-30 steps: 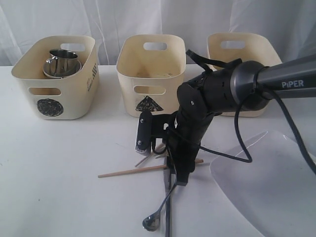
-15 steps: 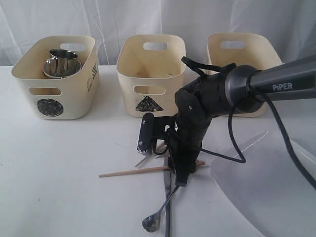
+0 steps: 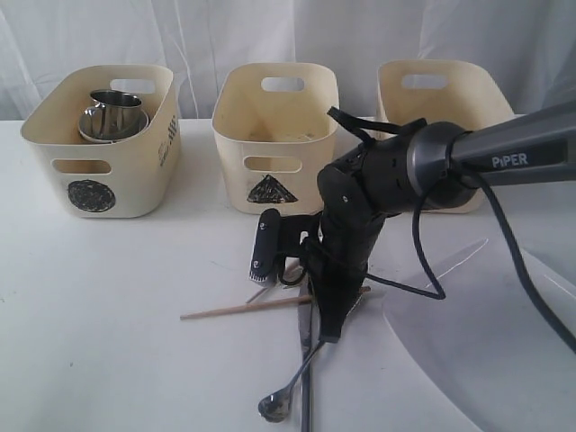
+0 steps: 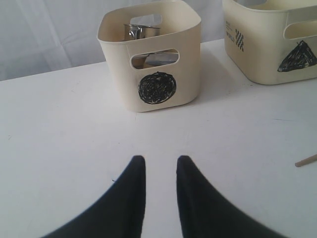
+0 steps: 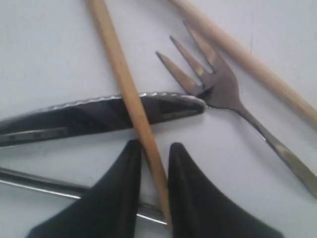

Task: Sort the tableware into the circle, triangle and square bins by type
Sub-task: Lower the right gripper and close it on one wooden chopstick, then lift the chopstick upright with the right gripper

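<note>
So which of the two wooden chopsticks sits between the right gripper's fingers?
The wooden chopstick lying across the steel knife; it runs between the right gripper fingertips. The other chopstick lies beyond the steel fork, clear of the gripper.

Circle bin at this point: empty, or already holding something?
Holding something. Inside the circle bin, a steel mug sits together with a steel bowl. The left wrist view also shows metal through its handle slot.

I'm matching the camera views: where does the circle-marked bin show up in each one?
Exterior view: circle bin at the far left of the bin row.
Left wrist view: upper middle of the picture.
Right wrist view: not in it.
Shared landmark: the triangle bin beside it, in the exterior and left wrist views.
</note>
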